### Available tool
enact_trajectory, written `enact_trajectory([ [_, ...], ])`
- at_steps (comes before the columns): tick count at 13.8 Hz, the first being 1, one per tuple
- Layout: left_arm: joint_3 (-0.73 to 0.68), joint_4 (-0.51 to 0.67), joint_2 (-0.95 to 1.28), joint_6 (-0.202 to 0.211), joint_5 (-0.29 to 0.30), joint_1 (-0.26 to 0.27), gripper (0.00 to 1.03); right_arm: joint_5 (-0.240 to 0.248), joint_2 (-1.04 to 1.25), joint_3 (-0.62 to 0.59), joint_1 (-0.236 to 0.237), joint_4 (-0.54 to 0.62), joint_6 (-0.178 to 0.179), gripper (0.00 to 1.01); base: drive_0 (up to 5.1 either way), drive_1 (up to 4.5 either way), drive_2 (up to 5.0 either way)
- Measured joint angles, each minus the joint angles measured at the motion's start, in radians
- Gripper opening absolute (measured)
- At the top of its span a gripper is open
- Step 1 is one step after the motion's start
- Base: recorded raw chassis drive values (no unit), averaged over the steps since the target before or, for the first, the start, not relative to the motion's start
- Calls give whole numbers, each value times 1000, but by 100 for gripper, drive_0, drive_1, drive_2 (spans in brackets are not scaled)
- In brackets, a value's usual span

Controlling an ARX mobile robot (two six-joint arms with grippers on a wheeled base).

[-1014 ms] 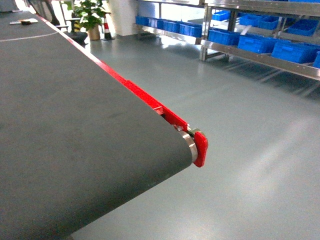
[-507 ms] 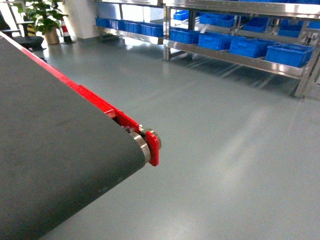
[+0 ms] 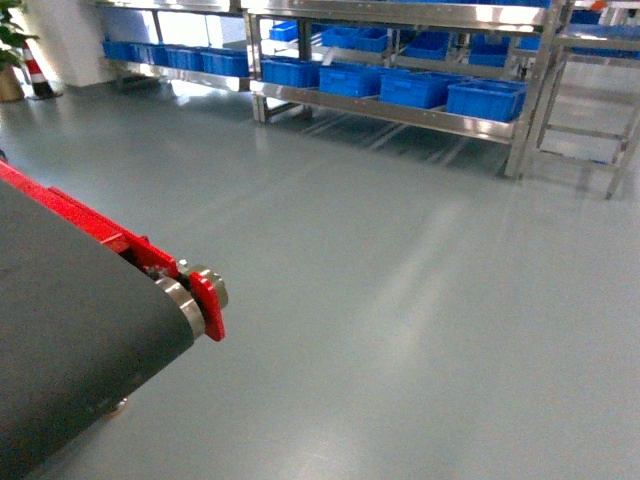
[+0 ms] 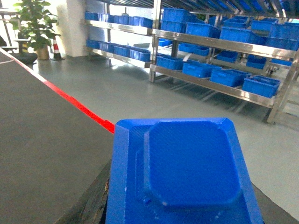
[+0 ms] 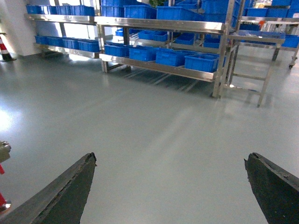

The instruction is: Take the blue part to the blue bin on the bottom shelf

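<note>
Blue part (image 4: 187, 177) fills the low middle of the left wrist view, right in front of that camera. It is smooth plastic, a flat block with slanted edges and a raised square with cut corners on top. Dark finger edges of the left gripper (image 4: 180, 212) peek out on both sides of the part, so it looks pinched between them.

Going from big to small: the grey floor (image 3: 400, 300) is wide, smooth and a bit shiny. It lies in front of both hands. The belt (image 3: 70, 350) is dark, dull and flat, to the left of the left hand, with a red edge (image 3: 90, 225) and a round metal roller (image 3: 185, 305) at its end. The rack (image 3: 400, 60) is shiny steel, far ahead of the hands, across the floor. Its bottom shelf (image 3: 390, 110) holds a row of blue bins (image 3: 415, 88), boxy plastic ones with open tops. A green plant (image 4: 35, 23) stands far off to the left.

The right gripper (image 5: 173, 186) has two dark pointed fingers (image 5: 65, 191) set wide apart, with nothing between them but floor.
</note>
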Motion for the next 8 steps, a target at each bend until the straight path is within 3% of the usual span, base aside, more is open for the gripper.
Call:
enact_trajectory([
  [8, 0, 0, 0, 0, 0, 0, 43, 0, 0, 0, 0, 0, 0, 98, -161, -161, -161],
])
